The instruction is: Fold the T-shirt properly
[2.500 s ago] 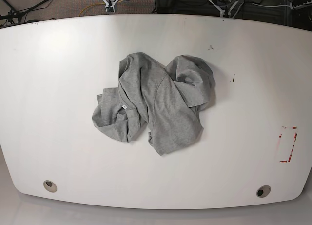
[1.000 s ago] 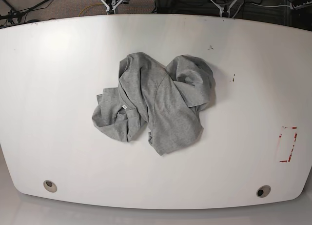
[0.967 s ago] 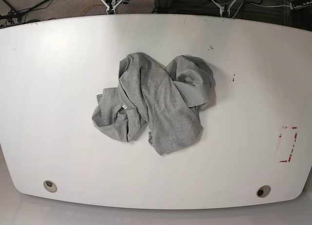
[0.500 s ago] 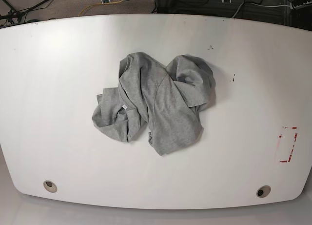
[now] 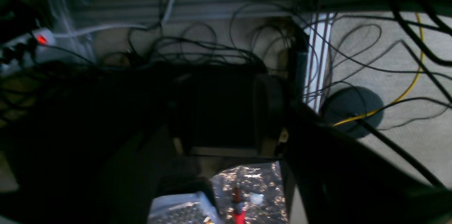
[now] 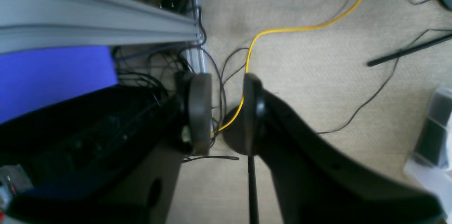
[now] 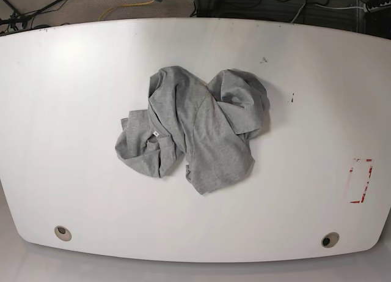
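The crumpled heather-grey cotton T-shirt lies bunched at the middle of the white bench. The right claw hangs over carpet with a narrow empty gap. The left claw is too dark to tell.

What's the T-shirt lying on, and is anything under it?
The T-shirt lies bunched on the white table, its small white tag facing up. Bare tabletop shows all around it. Whether anything lies beneath the crumpled cloth cannot be seen; the fabric covers that patch.
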Tool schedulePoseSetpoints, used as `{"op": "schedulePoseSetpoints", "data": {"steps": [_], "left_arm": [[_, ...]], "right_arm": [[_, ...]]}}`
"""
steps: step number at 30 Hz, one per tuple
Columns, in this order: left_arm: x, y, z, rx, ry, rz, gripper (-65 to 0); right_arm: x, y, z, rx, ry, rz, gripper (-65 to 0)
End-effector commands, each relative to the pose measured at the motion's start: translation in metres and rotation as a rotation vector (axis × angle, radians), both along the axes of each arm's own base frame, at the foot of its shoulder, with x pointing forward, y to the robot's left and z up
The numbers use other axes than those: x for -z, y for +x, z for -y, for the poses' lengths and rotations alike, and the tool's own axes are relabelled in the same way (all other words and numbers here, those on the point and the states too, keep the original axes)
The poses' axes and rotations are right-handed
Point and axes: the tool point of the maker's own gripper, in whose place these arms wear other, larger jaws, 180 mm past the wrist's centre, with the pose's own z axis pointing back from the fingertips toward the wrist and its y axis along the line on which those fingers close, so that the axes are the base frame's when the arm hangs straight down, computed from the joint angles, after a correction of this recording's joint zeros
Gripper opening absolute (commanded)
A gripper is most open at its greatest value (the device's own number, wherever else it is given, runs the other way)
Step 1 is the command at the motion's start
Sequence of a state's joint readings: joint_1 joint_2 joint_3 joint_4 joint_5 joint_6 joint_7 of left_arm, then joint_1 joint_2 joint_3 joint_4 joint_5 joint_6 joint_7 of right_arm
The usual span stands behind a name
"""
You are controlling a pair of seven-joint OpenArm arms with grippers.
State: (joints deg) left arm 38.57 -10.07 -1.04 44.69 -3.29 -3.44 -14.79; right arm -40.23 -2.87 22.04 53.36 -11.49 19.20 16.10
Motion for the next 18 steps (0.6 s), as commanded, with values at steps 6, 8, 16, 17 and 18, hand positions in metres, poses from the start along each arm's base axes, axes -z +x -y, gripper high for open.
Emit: {"op": "schedulePoseSetpoints", "data": {"steps": [6,8,16,17,18], "left_arm": [[-0.046,-0.001,-0.012,0.086,0.014,0.084,-41.1],[-0.061,-0.001,-0.019,0.078,0.034,0.109,-41.1],[-0.129,0.024,-0.017,0.118,0.05,0.253,-41.1],[-0.136,0.024,-0.016,0.121,0.051,0.26,-41.1],[-0.145,0.029,-0.014,0.128,0.051,0.28,-41.1]], "right_arm": [[-0.053,-0.023,0.001,0.044,0.017,0.057,-50.4],[-0.066,-0.028,0.002,0.067,0.026,0.06,-50.4],[-0.121,-0.012,0.005,0.066,0.027,0.136,-50.6],[-0.126,-0.01,0.005,0.062,0.025,0.143,-50.6],[-0.133,-0.006,0.006,0.057,0.019,0.159,-50.6]]}}
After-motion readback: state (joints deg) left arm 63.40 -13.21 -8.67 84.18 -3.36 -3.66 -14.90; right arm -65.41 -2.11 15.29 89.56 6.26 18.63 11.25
